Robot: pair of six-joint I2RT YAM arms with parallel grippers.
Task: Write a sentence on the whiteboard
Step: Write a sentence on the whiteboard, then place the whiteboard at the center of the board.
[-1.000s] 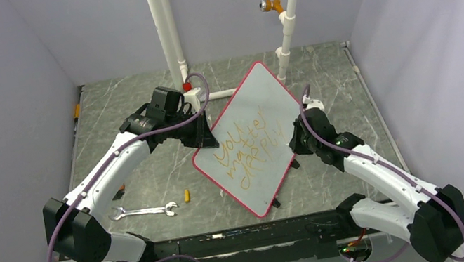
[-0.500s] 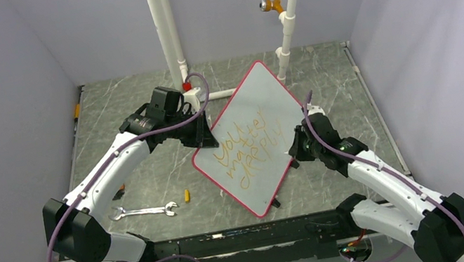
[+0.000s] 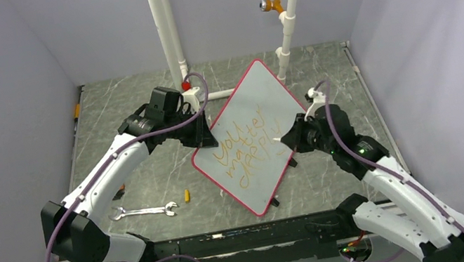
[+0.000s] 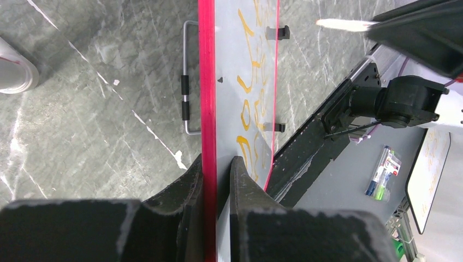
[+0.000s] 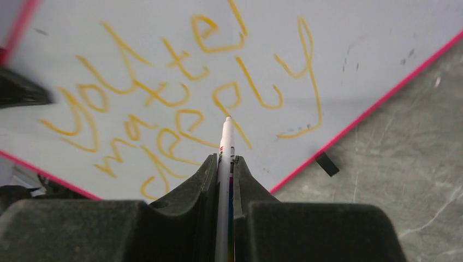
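Note:
The whiteboard (image 3: pixel 261 108), pale with a thin red rim, lies turned like a diamond in the middle of the table. The sentence (image 3: pixel 246 148) is in orange-yellow lettering in three slanted lines, also in the right wrist view (image 5: pixel 180 103). My left gripper (image 3: pixel 200 133) is shut on the whiteboard's left red edge (image 4: pixel 207 98). My right gripper (image 3: pixel 295 136) is shut on a white marker (image 5: pixel 225 147), held above the board's right side. The marker tip (image 3: pixel 276 140) points at the lettering and stands off the surface.
A silver wrench (image 3: pixel 145 211) and a small orange cap (image 3: pixel 187 195) lie left of the board. Two white pipe posts (image 3: pixel 164 28) stand at the back. The board's black feet (image 3: pixel 275 203) show at its near corner. A metal handle (image 4: pixel 186 82) lies beside the board's edge.
My right gripper has lifted, with the marker tip now raised off the board. The left arm and board have not moved.

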